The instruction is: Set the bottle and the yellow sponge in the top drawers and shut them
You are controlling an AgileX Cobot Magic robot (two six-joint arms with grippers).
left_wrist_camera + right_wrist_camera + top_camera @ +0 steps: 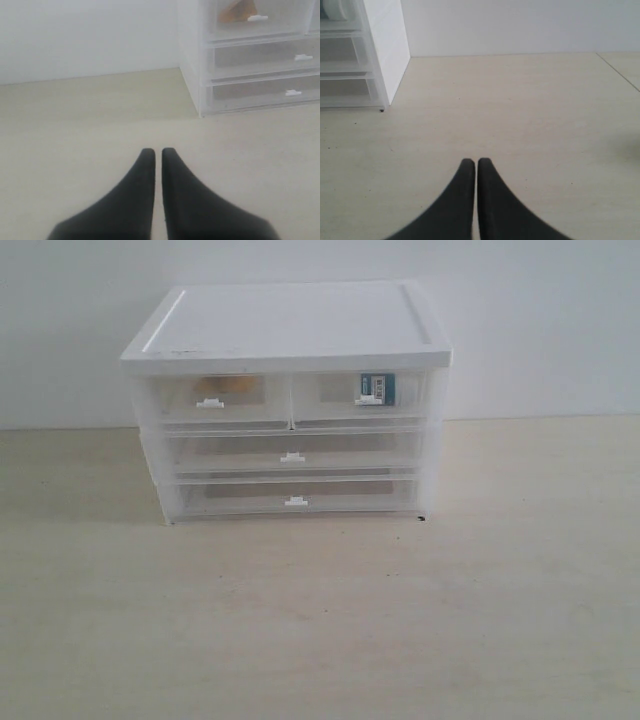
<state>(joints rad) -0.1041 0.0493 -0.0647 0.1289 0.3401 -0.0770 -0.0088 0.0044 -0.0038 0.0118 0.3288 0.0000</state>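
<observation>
While top drawers (250, 412) sit shut — sponge (222, 388) left, bottle (377, 388) right — I see left gripper (157, 150) and right gripper (473, 161) closed, empty, clear of the cabinet (290, 320).

Pale table (320, 630) — drawer cabinet (290, 325) on it

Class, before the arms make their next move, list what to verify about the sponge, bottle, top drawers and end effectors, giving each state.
1. Yellow sponge inside one top drawer: ok.
2. Bottle inside the other top drawer: ok.
3. Both top drawers look pushed fully shut: ok.
4. Left end effector shut, holding nothing: ok.
5. Right end effector shut, holding nothing: ok.
6. Both end effectors clear of the cabinet: ok.
</observation>
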